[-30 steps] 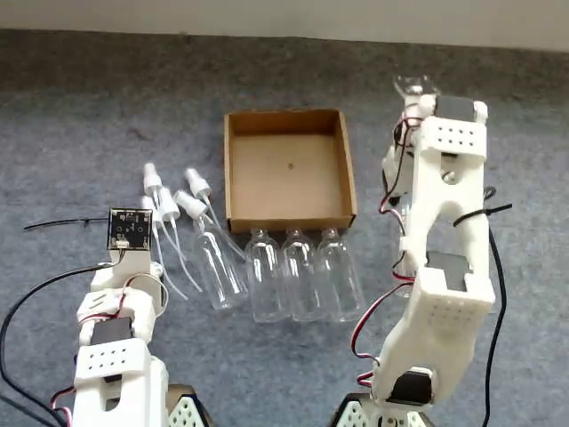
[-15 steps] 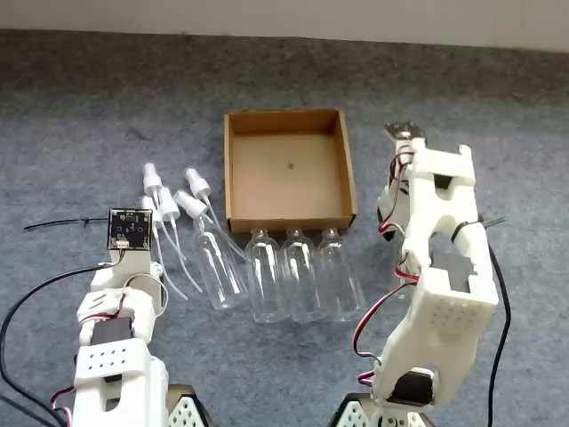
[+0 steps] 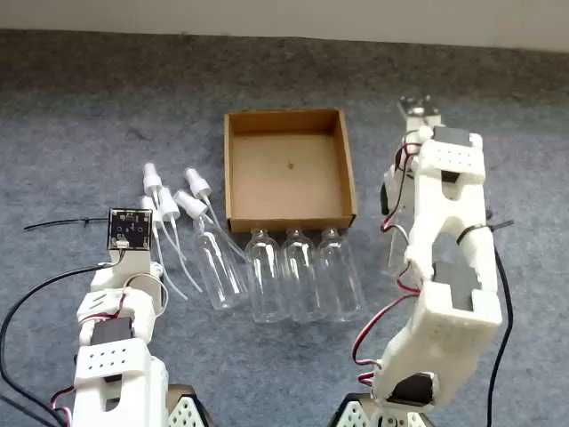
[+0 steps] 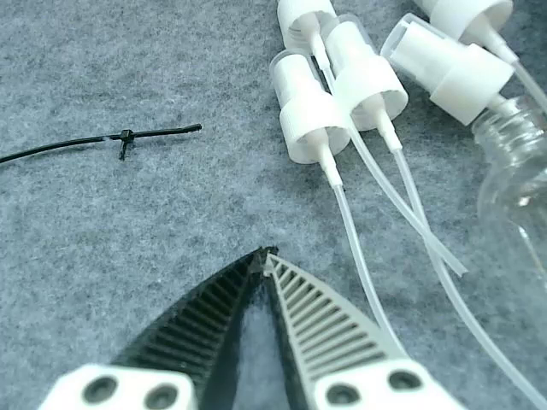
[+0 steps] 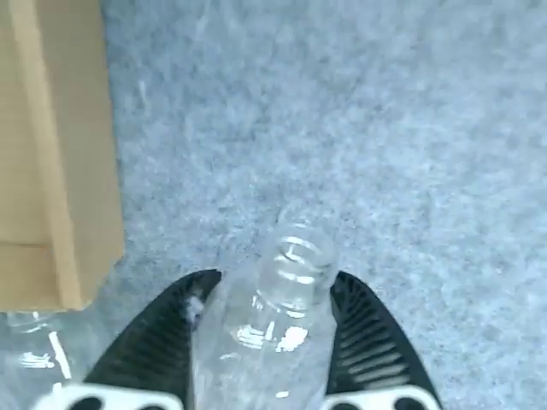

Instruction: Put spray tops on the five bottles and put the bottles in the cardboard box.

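Shifted: right arm, far end dipped, then swung out again; left arm unmoved.
Right gripper [image 5: 273,278]: jaws pinching a clear plastic open-necked bottle [image 5: 295,256], just beside the brown cardboard box [image 3: 289,218].
Advice: hold the neck upright and steady for capping.
Left gripper [image 4: 265,254]: jaws pressed together, near white spray tops [image 3: 169,200].
Box: empty.
Four other clear bottles [image 3: 305,271]: three capless, all empty, lying on the grey desk [image 3: 89,107].
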`<state>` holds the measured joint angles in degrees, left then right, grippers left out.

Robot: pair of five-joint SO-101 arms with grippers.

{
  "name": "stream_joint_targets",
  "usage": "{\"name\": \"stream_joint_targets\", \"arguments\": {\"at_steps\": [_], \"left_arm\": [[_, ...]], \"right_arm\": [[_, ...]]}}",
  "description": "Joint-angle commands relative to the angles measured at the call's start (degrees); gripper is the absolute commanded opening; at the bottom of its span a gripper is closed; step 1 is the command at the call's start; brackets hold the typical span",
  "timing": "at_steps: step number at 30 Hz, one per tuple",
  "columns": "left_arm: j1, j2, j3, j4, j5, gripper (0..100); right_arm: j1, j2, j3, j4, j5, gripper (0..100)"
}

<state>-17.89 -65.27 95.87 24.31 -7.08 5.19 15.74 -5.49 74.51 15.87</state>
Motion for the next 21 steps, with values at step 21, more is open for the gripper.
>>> {"name": "stream_joint_targets", "arguments": {"at_steps": [21], "left_arm": [[5.8, -0.7, 1.1, 0.3, -0.2, 1]], "right_arm": [[-9.0, -61.3, 35.7, -12.2, -4.3, 0.5]]}}
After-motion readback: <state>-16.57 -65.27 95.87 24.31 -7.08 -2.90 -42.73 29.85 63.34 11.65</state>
